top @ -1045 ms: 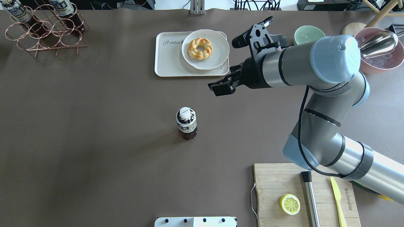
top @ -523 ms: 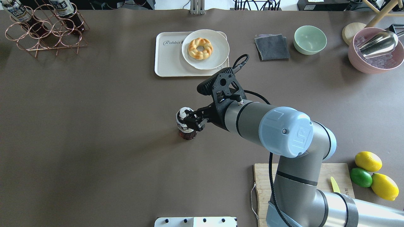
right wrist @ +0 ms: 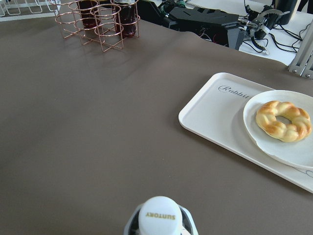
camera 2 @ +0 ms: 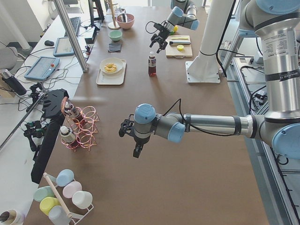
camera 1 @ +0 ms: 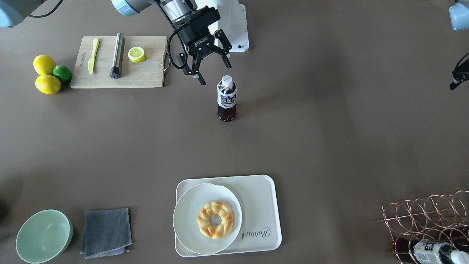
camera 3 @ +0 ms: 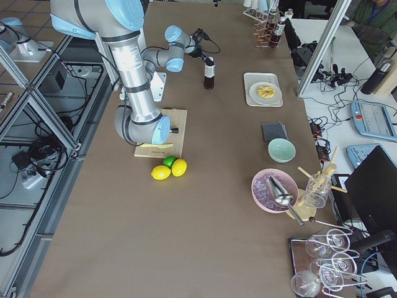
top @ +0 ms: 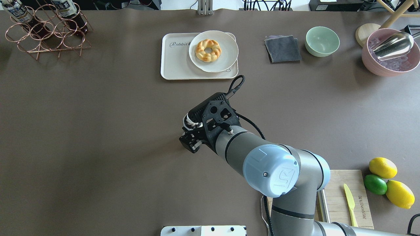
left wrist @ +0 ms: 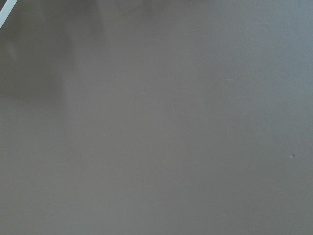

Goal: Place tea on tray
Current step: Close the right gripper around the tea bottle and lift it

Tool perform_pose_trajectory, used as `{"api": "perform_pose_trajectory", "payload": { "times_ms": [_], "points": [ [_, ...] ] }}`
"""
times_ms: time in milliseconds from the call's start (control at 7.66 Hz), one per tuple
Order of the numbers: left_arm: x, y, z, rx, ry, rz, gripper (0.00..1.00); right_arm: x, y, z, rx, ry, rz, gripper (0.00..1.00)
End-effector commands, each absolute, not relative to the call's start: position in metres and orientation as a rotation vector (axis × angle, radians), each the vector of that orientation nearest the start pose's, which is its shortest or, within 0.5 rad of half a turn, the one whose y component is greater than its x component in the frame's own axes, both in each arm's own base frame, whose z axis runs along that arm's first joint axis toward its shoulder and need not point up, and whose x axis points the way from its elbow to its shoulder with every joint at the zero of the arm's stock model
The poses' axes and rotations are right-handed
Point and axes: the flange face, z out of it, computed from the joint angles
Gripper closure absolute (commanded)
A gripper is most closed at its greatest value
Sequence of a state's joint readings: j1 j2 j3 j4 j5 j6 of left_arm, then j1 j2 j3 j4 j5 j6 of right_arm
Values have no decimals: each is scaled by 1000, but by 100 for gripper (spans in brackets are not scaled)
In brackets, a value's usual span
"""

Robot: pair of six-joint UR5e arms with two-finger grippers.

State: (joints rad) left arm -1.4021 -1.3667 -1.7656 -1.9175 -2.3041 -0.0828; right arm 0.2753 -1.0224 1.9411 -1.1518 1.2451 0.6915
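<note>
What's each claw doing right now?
Left claw: open, holding nothing, above bare table.
Right claw: open, holding nothing, close to the tea.

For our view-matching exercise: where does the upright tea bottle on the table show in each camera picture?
Front-facing: bottle upper centre.
Overhead: bottle centre, mostly hidden under the right arm.
Left: bottle upper centre.
Right: bottle upper centre.
Left wrist: not in it.
Right wrist: bottle, cap only, bottom edge.
Landmark: the lettered tray, absent only from the left wrist view.
</note>
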Motion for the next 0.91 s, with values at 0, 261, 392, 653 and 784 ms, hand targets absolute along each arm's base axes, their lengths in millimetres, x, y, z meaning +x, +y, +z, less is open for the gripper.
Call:
{"api": "perform_pose_trajectory", "payload": {
  "times_ms": [0,261,392,653,784],
  "points": [
    [6,-430,620,228,761,206,3,-529,-322,127,972,-940,-282,1],
    [6,-430,621,227,761,207,3,-529,-333,132,976,-920,-277,3],
    [6,-430,620,228,761,207,3,-528,-333,132,977,-925,-275,8],
    [6,-432,618,233,762,209,3,-528,-332,131,973,-933,-274,27],
    [6,-433,617,236,762,210,3,-528,-332,132,973,-932,-274,44]
  ]
}}
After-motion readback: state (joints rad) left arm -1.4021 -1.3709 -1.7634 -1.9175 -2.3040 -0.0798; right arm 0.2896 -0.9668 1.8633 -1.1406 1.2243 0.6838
